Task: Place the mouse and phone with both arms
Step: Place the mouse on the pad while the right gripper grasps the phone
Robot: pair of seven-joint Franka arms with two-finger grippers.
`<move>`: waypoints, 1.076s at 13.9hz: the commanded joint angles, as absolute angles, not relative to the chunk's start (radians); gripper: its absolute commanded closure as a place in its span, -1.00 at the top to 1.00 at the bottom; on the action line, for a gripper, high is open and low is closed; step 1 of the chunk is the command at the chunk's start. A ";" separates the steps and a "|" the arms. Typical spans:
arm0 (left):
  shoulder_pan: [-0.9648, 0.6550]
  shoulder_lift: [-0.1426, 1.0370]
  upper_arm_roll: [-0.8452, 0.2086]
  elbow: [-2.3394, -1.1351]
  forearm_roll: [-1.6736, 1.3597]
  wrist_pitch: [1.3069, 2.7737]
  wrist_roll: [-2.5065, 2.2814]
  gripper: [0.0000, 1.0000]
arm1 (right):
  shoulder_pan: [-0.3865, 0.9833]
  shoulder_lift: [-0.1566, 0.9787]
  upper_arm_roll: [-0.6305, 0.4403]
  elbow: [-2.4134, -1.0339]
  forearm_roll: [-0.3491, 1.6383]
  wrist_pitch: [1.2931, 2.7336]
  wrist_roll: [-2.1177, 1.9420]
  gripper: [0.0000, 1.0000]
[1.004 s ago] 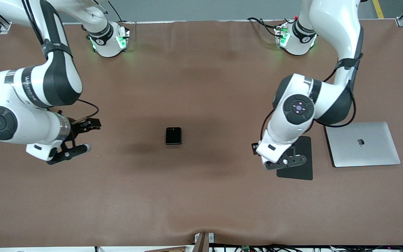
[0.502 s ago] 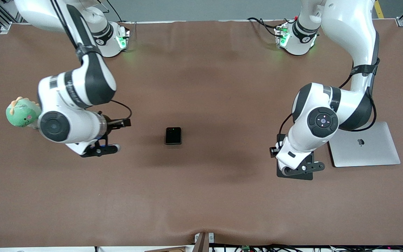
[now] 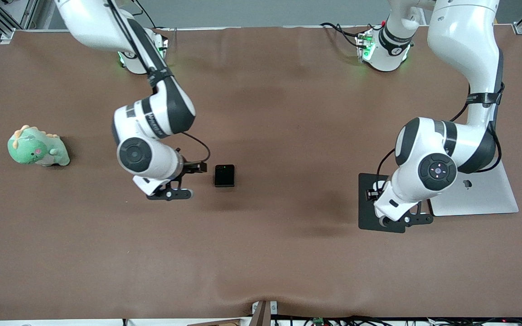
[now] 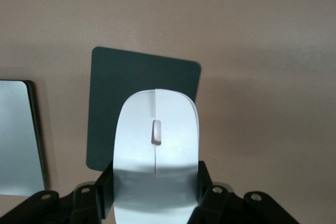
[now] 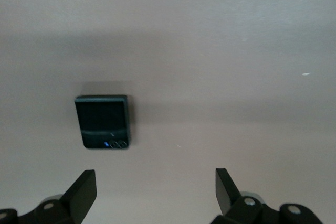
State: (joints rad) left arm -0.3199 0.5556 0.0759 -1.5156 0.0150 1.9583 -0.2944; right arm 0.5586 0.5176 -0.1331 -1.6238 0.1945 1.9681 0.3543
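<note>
Left gripper (image 4: 155,203): clamps the mouse (image 4: 156,150) over the black pad (image 3: 369,199).
Right gripper (image 5: 156,190): spread wide, empty, above the table (image 3: 261,253) beside the phone (image 3: 224,175).

white arms (image 3: 465,40) – black joint bands

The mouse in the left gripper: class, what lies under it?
Held clamped in the left gripper, the mouse is over the black pad, which lies beside the laptop. The mouse and gripper hide part of the pad.
</note>
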 commanded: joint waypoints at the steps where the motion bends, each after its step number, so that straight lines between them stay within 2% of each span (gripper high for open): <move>1: -0.302 0.564 0.071 -1.540 0.006 1.968 -0.255 -0.81 | 0.598 0.511 -0.143 -1.738 0.218 2.121 0.402 1.00; 6: -0.276 0.643 0.071 -1.539 0.020 2.042 -0.230 -0.80 | 0.684 0.607 -0.144 -1.758 0.330 2.363 0.456 1.00; 9: -0.249 0.695 0.071 -1.537 0.021 2.126 -0.210 -0.68 | 0.698 0.627 -0.146 -1.759 0.327 2.372 0.453 1.00; 14: -0.232 0.764 0.071 -1.539 0.020 2.193 -0.155 -0.66 | 0.710 0.650 -0.150 -1.759 0.314 2.399 0.445 1.00; 15: -0.235 0.770 0.071 -1.539 0.020 2.215 -0.155 -0.56 | 0.712 0.652 -0.150 -1.759 0.314 2.408 0.445 1.00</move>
